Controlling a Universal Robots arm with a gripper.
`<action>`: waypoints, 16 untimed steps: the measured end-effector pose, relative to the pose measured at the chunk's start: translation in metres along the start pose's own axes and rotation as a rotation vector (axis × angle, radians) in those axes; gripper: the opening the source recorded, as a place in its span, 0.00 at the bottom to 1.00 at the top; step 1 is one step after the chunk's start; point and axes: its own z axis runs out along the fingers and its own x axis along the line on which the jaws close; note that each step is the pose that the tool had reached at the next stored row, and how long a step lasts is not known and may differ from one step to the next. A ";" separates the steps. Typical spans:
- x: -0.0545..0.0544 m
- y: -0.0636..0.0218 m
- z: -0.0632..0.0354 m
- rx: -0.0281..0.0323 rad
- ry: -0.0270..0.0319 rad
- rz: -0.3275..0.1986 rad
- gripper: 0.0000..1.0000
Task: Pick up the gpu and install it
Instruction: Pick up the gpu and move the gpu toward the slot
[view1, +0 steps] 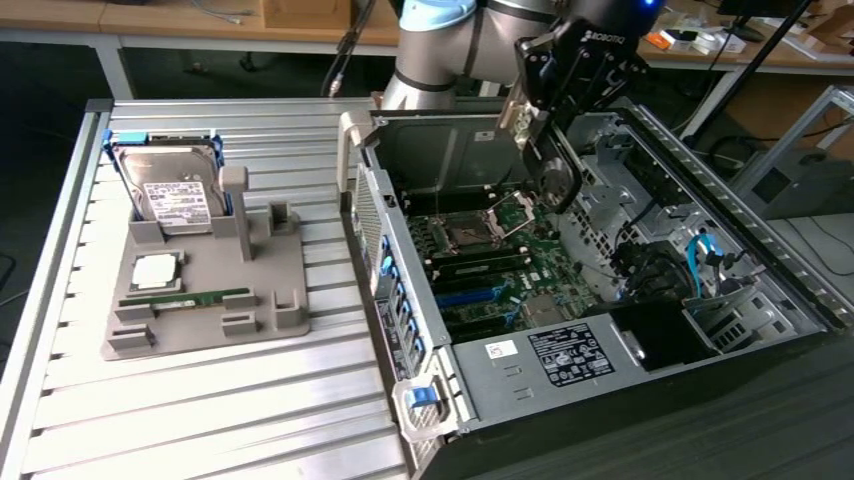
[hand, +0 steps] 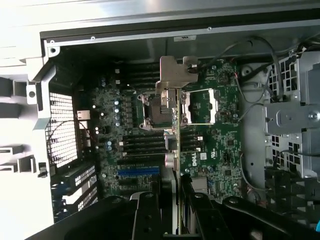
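Observation:
My gripper (view1: 545, 128) hangs over the open computer case (view1: 587, 400), shut on the gpu (view1: 557, 180). The card is held upright, its round black fan facing the exterior view's camera. In the wrist view the gpu (hand: 178, 131) shows edge-on as a thin line running away from the black fingers (hand: 146, 212), with its silver end bracket (hand: 172, 75) at the far end. It floats above the green motherboard (hand: 210, 145), over the processor socket area and apart from the board.
A blue expansion slot (hand: 137, 171) lies on the board beside the card's line. On the slatted table at the exterior view's left, a grey holder (view1: 200, 300) carries a silver hard drive (view1: 174, 190), a green RAM stick (view1: 187, 297) and a processor chip (view1: 154, 268). Cables and drive cages (view1: 667, 270) crowd the case's right side.

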 end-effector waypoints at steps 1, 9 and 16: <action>-0.003 -0.0004 0.0004 0.0003 0.0009 0.000 0.27; -0.026 -0.0048 0.0037 0.0021 0.0074 0.000 0.27; -0.043 -0.0074 0.0089 0.0031 0.0122 0.000 0.27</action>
